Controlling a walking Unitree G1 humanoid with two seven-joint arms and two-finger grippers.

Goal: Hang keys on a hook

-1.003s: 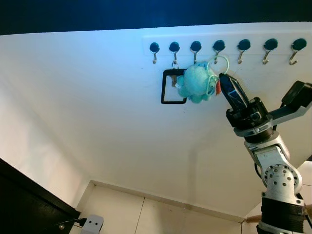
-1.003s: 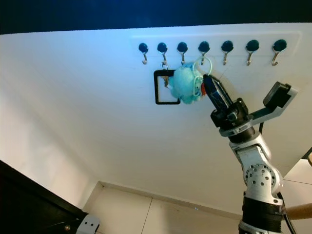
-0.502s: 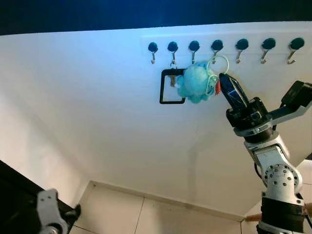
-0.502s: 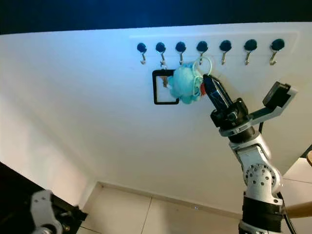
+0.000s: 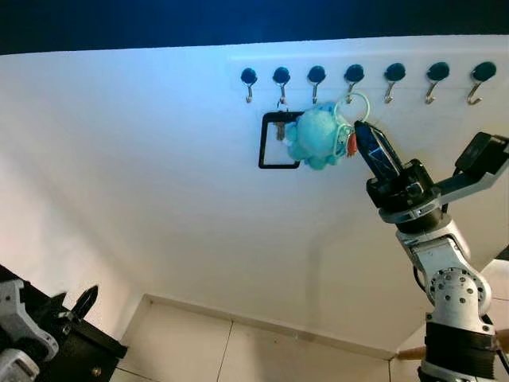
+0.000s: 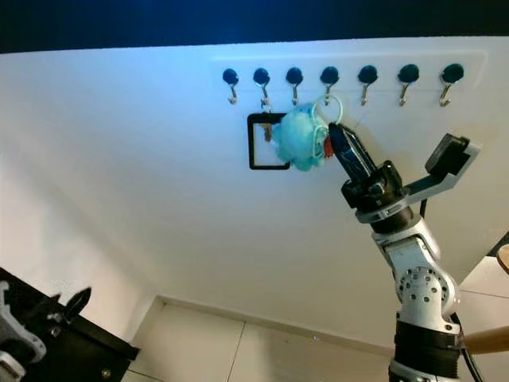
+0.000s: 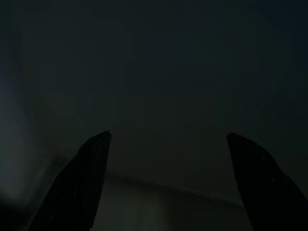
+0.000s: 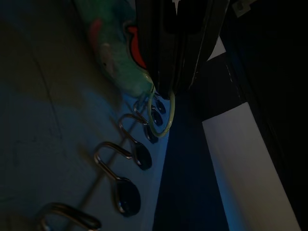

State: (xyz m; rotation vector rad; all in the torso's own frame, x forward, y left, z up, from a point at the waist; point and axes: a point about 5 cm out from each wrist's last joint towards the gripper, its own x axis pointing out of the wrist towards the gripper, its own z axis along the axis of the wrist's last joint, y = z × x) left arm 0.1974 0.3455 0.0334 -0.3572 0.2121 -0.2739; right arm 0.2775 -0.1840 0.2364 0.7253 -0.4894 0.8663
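Keys (image 5: 280, 131) hang against a white wall (image 5: 159, 199), bunched with a fluffy teal plush charm (image 5: 316, 137) and a pale green ring (image 5: 355, 103), in front of a black rectangular frame that hangs separately. The wall is the largest surface, with a dark band above it and pale floor tiles (image 5: 238, 350) at its foot. A row of seven dark-capped hooks (image 5: 316, 76) runs along a white strip near the top. The bunch sits just under the third and fourth hooks, the ring looped up at the fourth hook (image 5: 353, 76); the right wrist view shows the ring beside a hook but not clearly whether it is seated. The right gripper (image 5: 370, 143) reaches up from the lower right, its fingers closed together on the ring end of the bunch, touching the plush. The plush covers part of the frame. The left gripper (image 5: 79, 302) sits low at the lower left near a dark cabinet edge (image 5: 87, 350), fingers spread apart in its dark wrist view.
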